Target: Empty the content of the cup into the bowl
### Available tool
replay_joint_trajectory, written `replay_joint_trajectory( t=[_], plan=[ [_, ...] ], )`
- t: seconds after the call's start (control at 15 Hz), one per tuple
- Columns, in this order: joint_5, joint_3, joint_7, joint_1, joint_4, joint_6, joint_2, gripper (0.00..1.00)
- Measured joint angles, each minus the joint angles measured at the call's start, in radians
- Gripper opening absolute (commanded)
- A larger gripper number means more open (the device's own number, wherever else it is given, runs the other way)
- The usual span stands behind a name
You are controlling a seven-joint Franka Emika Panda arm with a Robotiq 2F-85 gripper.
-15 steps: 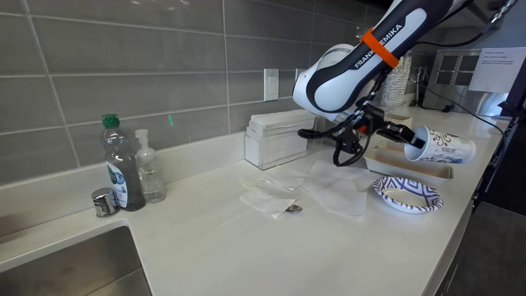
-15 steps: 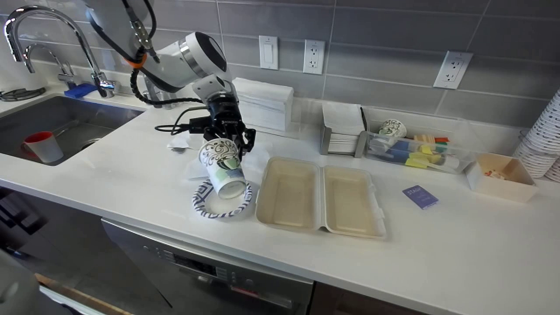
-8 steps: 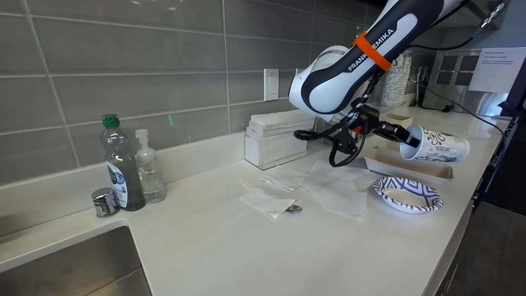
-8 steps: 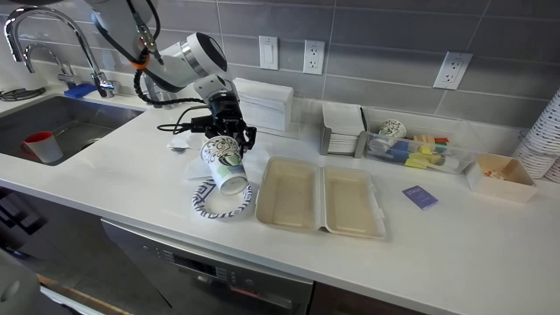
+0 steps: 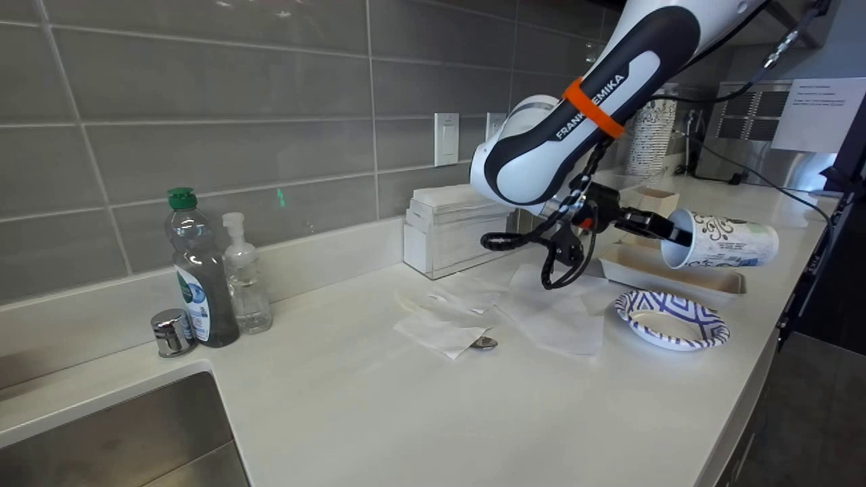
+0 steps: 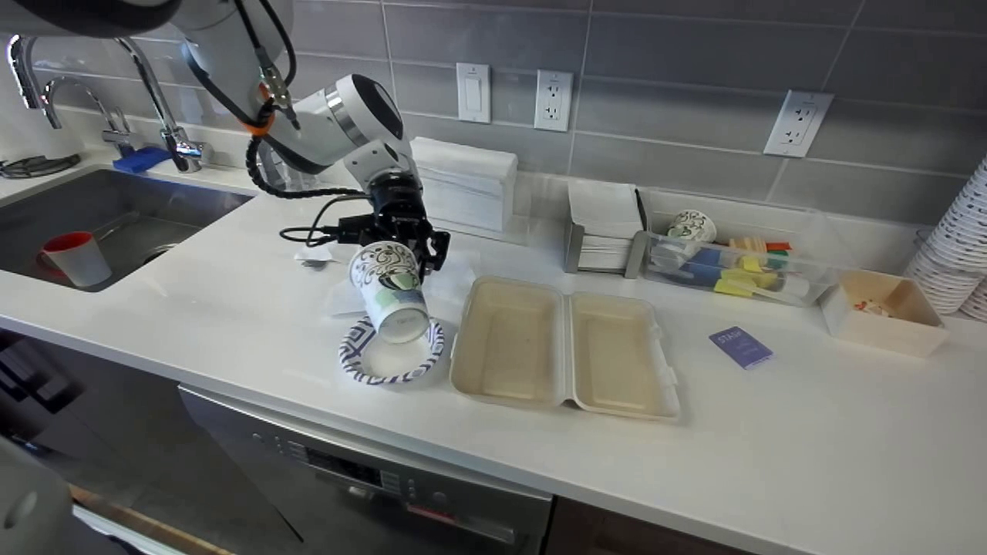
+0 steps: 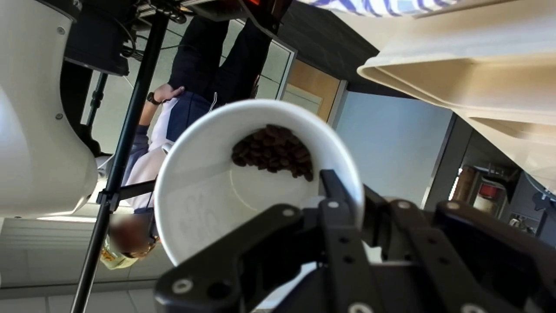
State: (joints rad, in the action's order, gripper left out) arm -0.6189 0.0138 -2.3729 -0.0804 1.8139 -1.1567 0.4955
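Higher than the bowl [image 5: 668, 325], and overlapping its rim in an exterior view, we see the cup [image 6: 389, 293] tipped over to nearly level in mid-air, its mouth towards the gripper [image 7: 354, 198] and its base pointing away. We cannot tell how much of it stands straight over the bowl. The gripper is clamped on the cup's side near the mouth, one finger inside and one outside. Looking into that mouth through the wrist view, we find dark brown bean-like pieces [image 7: 273, 150] gathered at the cup's base. The bowl rests on the counter [image 5: 473, 419], its bottom plain white and its rim patterned in blue.

Just beside the bowl we have an open takeaway container [image 6: 509, 339], both halves spread out, and between the bowl and the tiled wall [image 5: 230, 88] lie some thin paper sheets [image 5: 558, 314]. A little farther from the bowl, a spoon [image 5: 484, 343] shows partly from under a sheet. Farther still from the bowl, near the wall, stands a stack of paper towels [image 5: 467, 233].

Well apart from the bowl, past the container, we see a purple card [image 6: 740, 347] and, beyond that, a small open box [image 6: 871, 327]. The opposite way from the bowl, a green-capped bottle [image 5: 196, 277] and a pump bottle [image 5: 247, 284] stand beside the sink [image 5: 135, 433], which holds a red and white mug [image 6: 86, 260].
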Motion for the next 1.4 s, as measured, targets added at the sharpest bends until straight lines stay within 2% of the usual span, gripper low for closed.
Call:
replay_joint_trajectory(
  t=[0.53, 1.4],
  plan=[
    [0.0, 0.026, -0.006, -0.013, -0.102, 0.07, 0.133, 0.02],
    [0.0, 0.048, -0.037, -0.039, -0.205, 0.214, 0.239, 0.02]
  ],
)
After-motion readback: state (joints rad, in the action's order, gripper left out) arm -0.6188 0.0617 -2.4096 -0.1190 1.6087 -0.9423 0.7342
